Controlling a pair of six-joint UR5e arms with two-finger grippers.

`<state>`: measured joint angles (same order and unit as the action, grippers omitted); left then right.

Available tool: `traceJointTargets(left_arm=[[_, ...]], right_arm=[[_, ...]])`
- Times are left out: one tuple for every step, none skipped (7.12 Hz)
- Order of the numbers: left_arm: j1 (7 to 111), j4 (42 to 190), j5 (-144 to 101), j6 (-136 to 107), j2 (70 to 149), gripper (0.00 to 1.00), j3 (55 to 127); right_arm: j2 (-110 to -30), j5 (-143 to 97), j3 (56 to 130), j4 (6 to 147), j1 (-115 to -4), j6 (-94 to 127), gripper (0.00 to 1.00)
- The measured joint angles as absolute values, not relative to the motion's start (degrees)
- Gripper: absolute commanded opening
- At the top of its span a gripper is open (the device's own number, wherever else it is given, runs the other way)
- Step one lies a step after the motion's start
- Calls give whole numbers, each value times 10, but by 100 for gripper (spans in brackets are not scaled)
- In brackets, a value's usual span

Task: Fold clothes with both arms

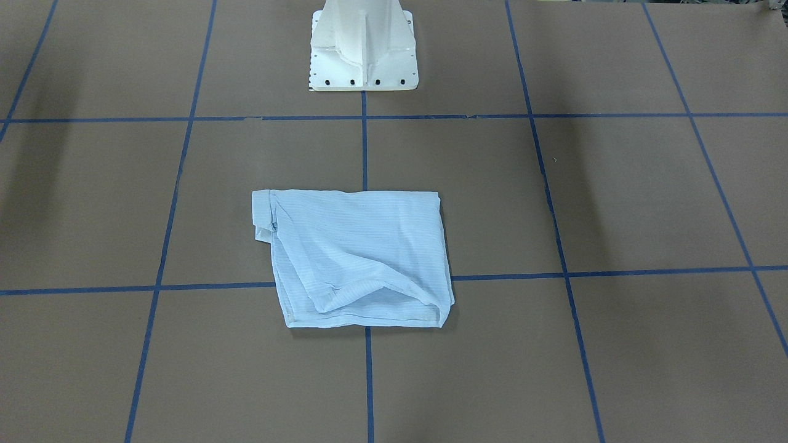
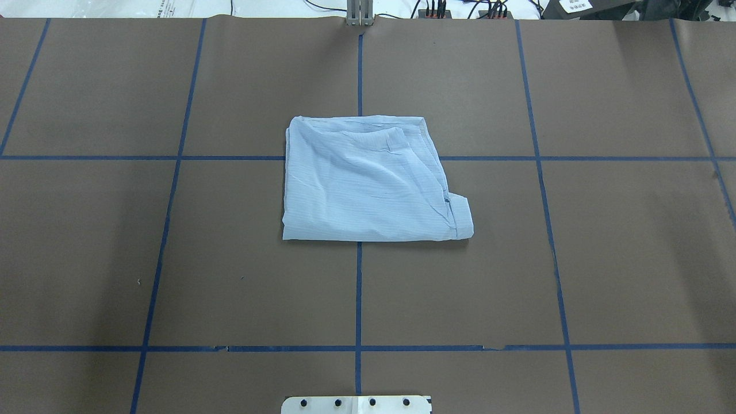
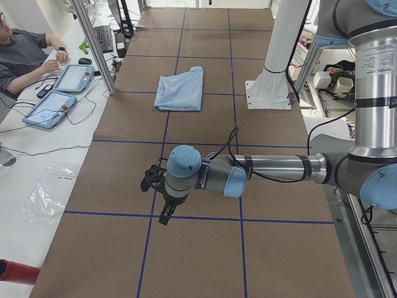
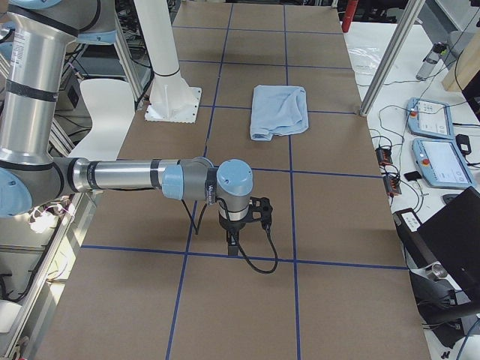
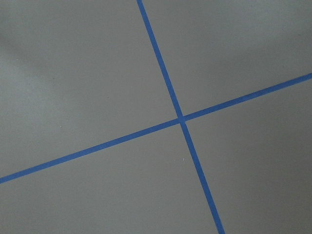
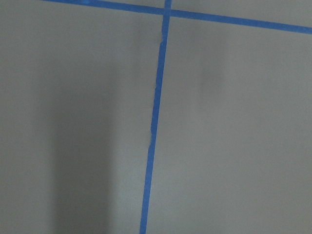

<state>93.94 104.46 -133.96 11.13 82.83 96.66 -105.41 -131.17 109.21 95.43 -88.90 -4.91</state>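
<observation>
The clothes are one light blue, finely striped shirt [image 1: 354,258] [image 2: 368,184], lying folded into a rough rectangle at the middle of the brown table, with nothing touching it. It also shows small in the side views [image 3: 181,89] [image 4: 279,110]. My left gripper [image 3: 164,214] hangs well above the table far from the shirt, near the table's left end. My right gripper [image 4: 232,244] hangs likewise near the right end. Both show only in the side views, so I cannot tell whether they are open or shut. Both wrist views show only brown table and blue tape.
The white pedestal base [image 1: 363,49] [image 2: 356,404] stands behind the shirt. Blue tape lines [image 5: 180,119] grid the table. A person [image 3: 25,56] sits at a side desk with teach pendants [image 3: 59,105]. An aluminium post [image 3: 93,43] stands at the table's far edge.
</observation>
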Motion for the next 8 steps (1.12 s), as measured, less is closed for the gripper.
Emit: traceJointTargets(left_arm=[[940,1043,-1341,112,825,100,966],[940,1040,-1341,112,822,100,964],[940,1038,-1343,111,818,100,963],[940,1036,-1346,111,815,100,962],[940,1030,-1352,111,809,100,965],[940,1025,-1356,111,802,100,971],[940,1023,-1358,112,799,100,973],[940,1022,-1358,112,798,100,972]], right_arm=[[-1054,-1311,1093,954,-889,-38,100],[-1053,-1311,1093,954,-889,-33,100],[-1053,-1311,1094,954,-889,-31,100],[-1053,-1311,1095,954,-889,-31,100],[-1053,-1312,1096,954,-889,-31,100],[-1053,-1312,1098,954,-889,-31,100],[-1053,-1312,1099,954,-889,-30,100],[-1053,-1312,1100,954,-889,-30,100]])
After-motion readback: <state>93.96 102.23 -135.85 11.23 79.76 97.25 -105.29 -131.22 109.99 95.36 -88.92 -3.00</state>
